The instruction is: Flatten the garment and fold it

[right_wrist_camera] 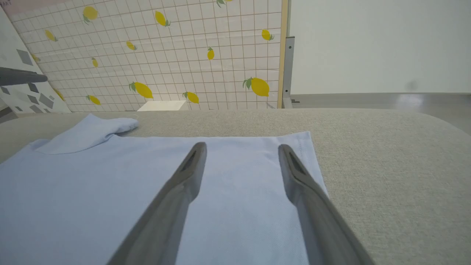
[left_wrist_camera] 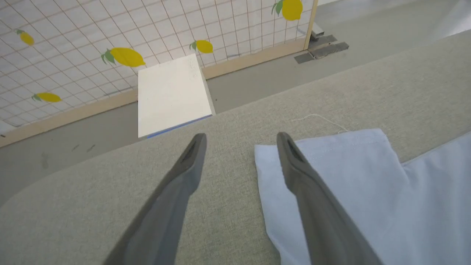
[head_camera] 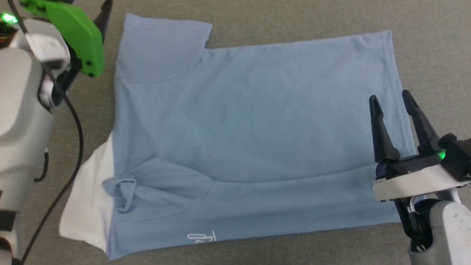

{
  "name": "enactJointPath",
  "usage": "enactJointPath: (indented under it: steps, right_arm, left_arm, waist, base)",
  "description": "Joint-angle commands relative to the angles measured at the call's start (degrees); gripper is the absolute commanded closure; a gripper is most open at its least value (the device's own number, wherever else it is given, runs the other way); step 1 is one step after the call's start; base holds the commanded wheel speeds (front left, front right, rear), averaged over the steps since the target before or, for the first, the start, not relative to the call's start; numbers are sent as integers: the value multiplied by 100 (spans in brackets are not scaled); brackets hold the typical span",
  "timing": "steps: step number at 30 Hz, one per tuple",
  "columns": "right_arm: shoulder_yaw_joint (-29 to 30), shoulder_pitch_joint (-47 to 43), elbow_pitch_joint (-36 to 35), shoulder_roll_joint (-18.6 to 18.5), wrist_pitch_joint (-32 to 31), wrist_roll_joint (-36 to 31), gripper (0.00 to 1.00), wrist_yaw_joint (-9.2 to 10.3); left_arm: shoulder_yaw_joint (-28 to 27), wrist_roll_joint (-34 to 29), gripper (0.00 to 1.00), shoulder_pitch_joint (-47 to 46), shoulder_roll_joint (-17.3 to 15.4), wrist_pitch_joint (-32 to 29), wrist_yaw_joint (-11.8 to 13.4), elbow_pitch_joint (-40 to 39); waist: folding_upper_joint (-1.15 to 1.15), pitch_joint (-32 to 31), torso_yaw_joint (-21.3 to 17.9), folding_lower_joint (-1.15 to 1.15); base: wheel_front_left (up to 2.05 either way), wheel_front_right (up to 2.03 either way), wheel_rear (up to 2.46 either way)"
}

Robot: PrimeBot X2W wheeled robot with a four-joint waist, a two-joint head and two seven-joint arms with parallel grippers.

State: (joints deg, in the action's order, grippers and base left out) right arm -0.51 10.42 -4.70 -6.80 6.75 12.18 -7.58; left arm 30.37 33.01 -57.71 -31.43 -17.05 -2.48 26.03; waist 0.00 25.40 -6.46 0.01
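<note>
1. The T-shirt (head_camera: 257,121) lies spread on a grey cloth-covered table (head_camera: 294,18). In the head view it is turned sideways, with its neck end toward the robot's left and its hem toward the robot's right.
2. The far sleeve (head_camera: 162,48) lies flat and sticks out at the far left corner. The near sleeve (head_camera: 158,184) is folded in over the body, and its cuff is bunched into a small crumple.
3. A white part (head_camera: 90,198) pokes out from the neck end at the near left. Small white lettering (head_camera: 201,237) sits at the near edge.
4. A long shallow crease runs across the body from the near sleeve toward the hem.
5. The right gripper (head_camera: 390,98) is over the hem side, near the near right corner. Its fingers are spread wide with nothing between them. In the right wrist view both fingers lie over blue cloth, but they do not touch it.
6. The left gripper (left_wrist_camera: 241,137) is by the far sleeve, also wide open and empty. In the left wrist view one finger is over the sleeve's edge and the other is over bare table.
7. A loose white thread (left_wrist_camera: 320,117) lies on the table just beyond the sleeve.
8. Past the table edge, a white board (left_wrist_camera: 171,94) rests on the floor against a tiled wall panel (left_wrist_camera: 73,22) printed with lemons.
</note>
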Motion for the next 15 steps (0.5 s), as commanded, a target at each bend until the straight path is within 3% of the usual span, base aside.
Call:
enactJointPath:
  steps: [1,8,15]
  right_arm:
    - [-37,106,-43,17,45,55,0,9]
    - [-204,332,17,145,155,164,0,9]
    - [-269,428,197,224,275,239,0,9]
  left_arm:
    - [-28,114,0,-220,12,-307,32,153]
    - [-246,527,0,-733,-65,-1737,473,571]
    - [-152,507,0,-578,-309,-2468,816,540]
  waist:
    - [0,579,-506,-1]
    - [0,954,-845,-1]
    - [0,1054,-956,-1]
  base:
    - [0,0,0]
    - [0,0,0]
    - [0,0,0]
